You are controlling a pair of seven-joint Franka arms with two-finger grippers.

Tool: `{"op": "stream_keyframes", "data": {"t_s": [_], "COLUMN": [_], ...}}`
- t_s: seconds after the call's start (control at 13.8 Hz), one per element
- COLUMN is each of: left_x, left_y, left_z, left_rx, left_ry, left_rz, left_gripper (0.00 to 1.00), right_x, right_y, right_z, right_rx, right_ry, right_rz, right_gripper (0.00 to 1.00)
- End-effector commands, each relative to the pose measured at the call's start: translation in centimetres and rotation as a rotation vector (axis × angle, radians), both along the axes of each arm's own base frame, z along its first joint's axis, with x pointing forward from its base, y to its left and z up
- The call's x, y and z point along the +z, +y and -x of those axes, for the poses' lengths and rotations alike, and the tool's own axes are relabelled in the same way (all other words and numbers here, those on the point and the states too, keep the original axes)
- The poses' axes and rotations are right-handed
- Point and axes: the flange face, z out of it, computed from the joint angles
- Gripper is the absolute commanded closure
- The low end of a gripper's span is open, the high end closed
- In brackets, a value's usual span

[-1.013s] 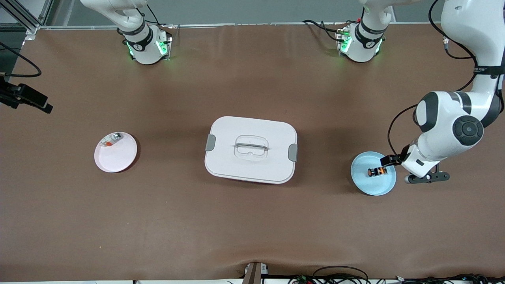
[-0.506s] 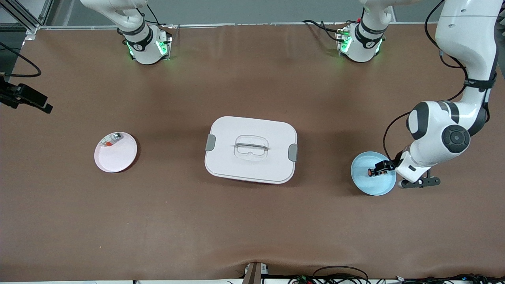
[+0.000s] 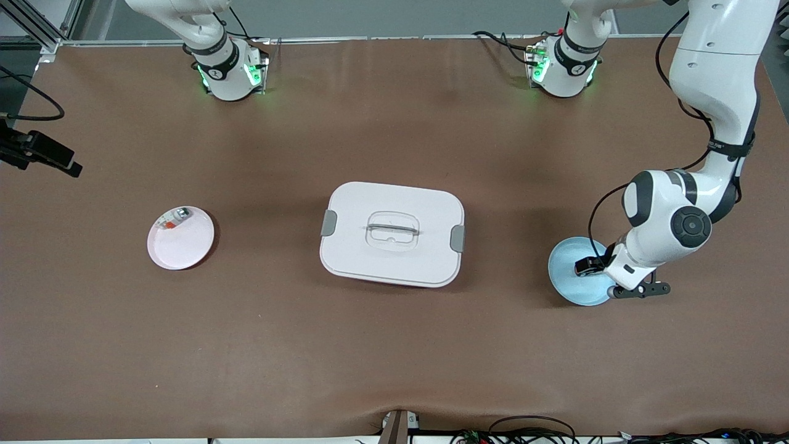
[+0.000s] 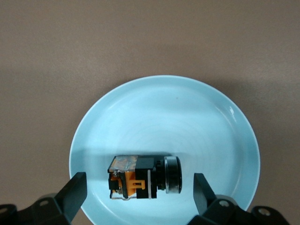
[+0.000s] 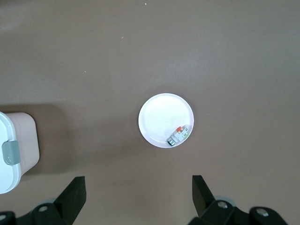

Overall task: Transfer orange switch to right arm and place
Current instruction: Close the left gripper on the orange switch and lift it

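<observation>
Right end effector (image 5: 136,199) spread wide, waiting high above the pink plate (image 3: 181,238) and its silvery-white part (image 3: 175,218), well apart from the white lidded box (image 3: 392,234) toward the right arm's end of the bench (image 3: 394,345). Toward the left arm's end from that box: orange switch (image 4: 144,176) on its side on the blue plate (image 4: 212,122), left end effector (image 4: 138,187) spread astride it, not yet pinching. Probably light, rigid and prone to roll on the glossy plate; best pinched across the squarer black-and-orange body rather than the round cap.

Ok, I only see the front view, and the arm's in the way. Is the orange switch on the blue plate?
Observer: Yes. The left wrist view shows the orange switch lying on its side on the blue plate.
Kid: Is the gripper holding it?
Observer: Not yet. The left gripper is open, with one finger on each side of the switch, neither touching.
Kid: And the other one?
Observer: The right gripper waits open, high over the pink plate holding a small part.
</observation>
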Motion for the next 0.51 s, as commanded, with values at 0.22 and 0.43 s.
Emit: {"op": "stream_keyframes", "data": {"t_s": [0.22,0.43], "left_x": [-2.6,-3.2], "left_y": [-0.2,-0.2], "left_z": [0.1,0.1], "left_rx": [-0.001,-0.001], "left_ry": [0.011,0.010], "left_rz": [0.003,0.005], "left_gripper": [0.00,0.08], "right_x": [0.5,0.5], "right_y": [0.0,0.1], "right_z": [-0.1,-0.1], "right_rx": [-0.004,-0.002], "right_ry": [-0.002,-0.002], "right_rz": [0.001,0.001], "right_gripper": [0.00,0.00]}}
